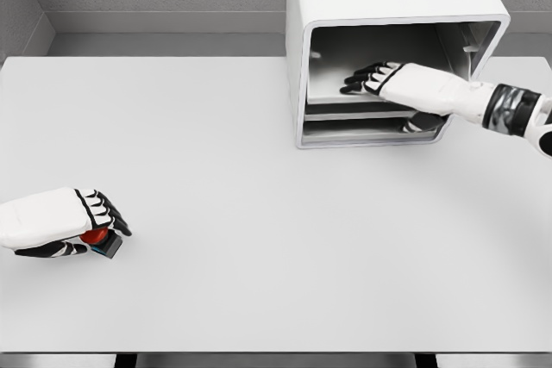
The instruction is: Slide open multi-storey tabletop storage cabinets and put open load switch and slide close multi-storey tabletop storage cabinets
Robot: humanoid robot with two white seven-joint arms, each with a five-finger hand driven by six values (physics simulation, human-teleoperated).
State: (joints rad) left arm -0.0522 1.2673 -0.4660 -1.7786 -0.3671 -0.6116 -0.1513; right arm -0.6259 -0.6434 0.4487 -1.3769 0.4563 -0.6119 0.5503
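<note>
A white storage cabinet (388, 6) stands at the table's far right, its front open on grey shelves or drawers (362, 131). My right hand (366, 77) reaches into the upper compartment, black fingers stretched flat over the shelf, holding nothing that I can see. At the near left, my left hand (99, 217) is curled around the load switch (102, 241), a small dark block with a red knob and a teal edge, resting on the table.
The white table (259, 213) stretches between the two hands. Grey walls rise behind the cabinet. The table's front edge runs along the bottom of the view.
</note>
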